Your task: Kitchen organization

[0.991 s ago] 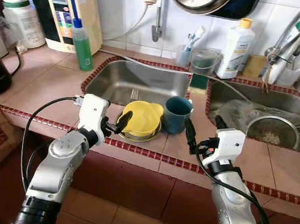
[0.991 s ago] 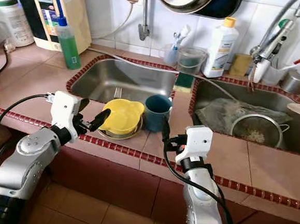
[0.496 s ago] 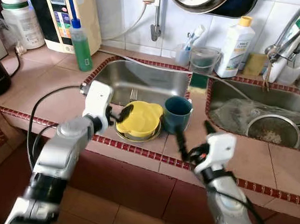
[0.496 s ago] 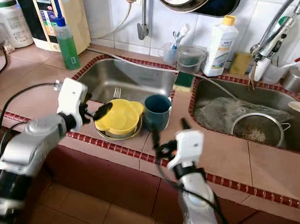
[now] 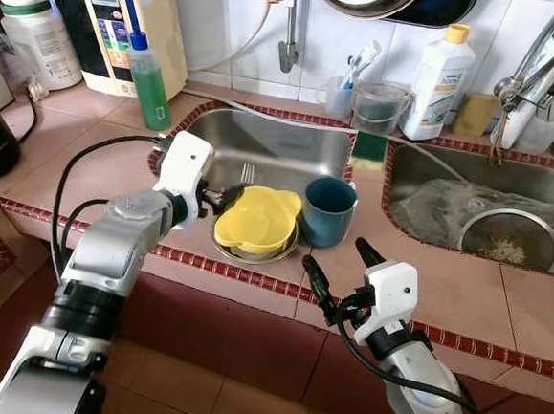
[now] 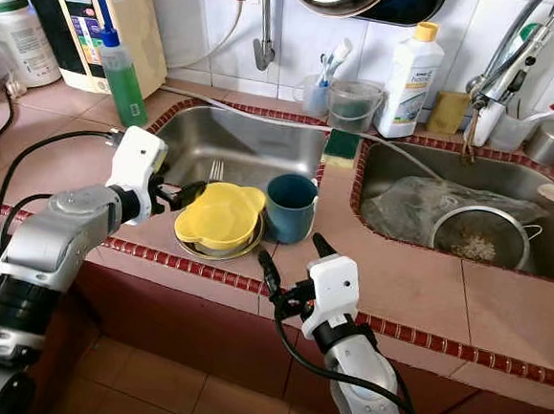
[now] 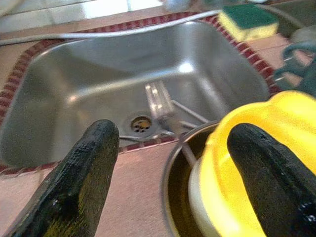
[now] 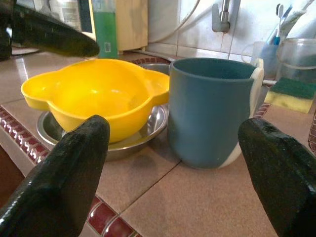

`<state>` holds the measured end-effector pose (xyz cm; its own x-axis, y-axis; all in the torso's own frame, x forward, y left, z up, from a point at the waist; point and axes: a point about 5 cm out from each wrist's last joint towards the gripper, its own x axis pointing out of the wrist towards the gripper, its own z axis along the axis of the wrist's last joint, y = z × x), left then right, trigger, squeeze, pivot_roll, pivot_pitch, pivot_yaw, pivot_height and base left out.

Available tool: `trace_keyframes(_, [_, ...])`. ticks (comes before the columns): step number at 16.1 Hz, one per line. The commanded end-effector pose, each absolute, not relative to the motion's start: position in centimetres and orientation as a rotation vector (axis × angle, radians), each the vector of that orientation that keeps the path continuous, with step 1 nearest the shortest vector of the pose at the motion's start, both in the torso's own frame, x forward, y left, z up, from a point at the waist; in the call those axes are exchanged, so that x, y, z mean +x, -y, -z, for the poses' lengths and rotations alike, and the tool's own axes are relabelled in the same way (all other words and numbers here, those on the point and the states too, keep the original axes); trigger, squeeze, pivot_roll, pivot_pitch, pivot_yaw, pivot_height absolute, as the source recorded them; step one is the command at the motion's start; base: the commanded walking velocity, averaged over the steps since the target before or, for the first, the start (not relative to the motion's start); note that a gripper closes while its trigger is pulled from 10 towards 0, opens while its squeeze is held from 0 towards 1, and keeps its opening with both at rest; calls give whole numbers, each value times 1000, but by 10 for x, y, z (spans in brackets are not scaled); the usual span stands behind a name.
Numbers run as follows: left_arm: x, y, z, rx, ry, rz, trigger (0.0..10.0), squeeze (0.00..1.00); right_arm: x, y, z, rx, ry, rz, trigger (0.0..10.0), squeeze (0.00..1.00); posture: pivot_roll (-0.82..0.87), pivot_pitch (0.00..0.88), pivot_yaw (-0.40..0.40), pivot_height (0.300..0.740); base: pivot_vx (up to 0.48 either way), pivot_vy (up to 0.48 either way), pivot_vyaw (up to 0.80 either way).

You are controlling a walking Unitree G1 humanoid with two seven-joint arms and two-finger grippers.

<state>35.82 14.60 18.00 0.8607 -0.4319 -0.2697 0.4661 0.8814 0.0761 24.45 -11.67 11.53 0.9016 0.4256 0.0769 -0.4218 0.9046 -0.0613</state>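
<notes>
A yellow bowl (image 5: 257, 220) with ear handles sits in a steel dish (image 5: 283, 250) on the tiled counter, in front of the left sink. A teal mug (image 5: 327, 211) stands upright just right of it, touching or nearly touching the dish. My left gripper (image 5: 222, 201) is open at the bowl's left rim. In the left wrist view one finger (image 7: 266, 168) lies over the yellow bowl (image 7: 222, 197) and the other is over the counter. My right gripper (image 5: 333, 253) is open and empty near the counter's front edge, facing the mug (image 8: 210, 108) from a short way off.
A fork (image 7: 158, 98) rests in the steel dish, its tines out over the left sink (image 5: 262, 148). The right sink (image 5: 423, 180) holds a strainer (image 5: 504, 244) and a clear plastic bag. A sponge (image 5: 366, 149) sits between the sinks. A green soap bottle (image 5: 152, 87), white bottle (image 5: 439, 81) and cups line the back.
My right gripper has drawn back from the mug, down and left toward the counter's front edge. My left arm has swung in, its gripper staying at the bowl's left rim. Bowl and mug have not moved.
</notes>
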Motion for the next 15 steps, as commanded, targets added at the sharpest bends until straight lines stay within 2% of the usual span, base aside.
trace_keyframes(1, [362, -145, -190, 143, -232, 490, 10000, 0, 242, 113, -116, -50, 88, -453, 10000, 0, -118, 0, 89, 732, 0, 0, 0])
trace_keyframes(4, [363, -143, -195, 97, -230, 530, 10000, 0, 242, 110, -115, -49, 83, -456, 10000, 0, -123, 0, 94, 732, 0, 0, 0])
trace_keyframes(7, [357, -135, -175, 177, -349, 599, 10000, 0, 241, 109, -115, -55, 81, -466, 10000, 0, -131, 0, 96, 732, 0, 0, 0])
trace_keyframes(11, [356, -131, -163, 194, -423, 589, 10000, 0, 239, 110, -115, -59, 77, -462, 10000, 0, -141, 0, 100, 732, 0, 0, 0])
trace_keyframes(14, [362, -142, -161, 134, -473, 503, 10000, 0, 236, 108, -113, -54, 70, -463, 10000, 0, -139, 0, 105, 732, 0, 0, 0])
trace_keyframes(15, [363, -144, -163, 121, -457, 492, 5255, 0, 236, 107, -112, -53, 68, -464, 10000, 0, -137, 0, 106, 732, 0, 0, 0])
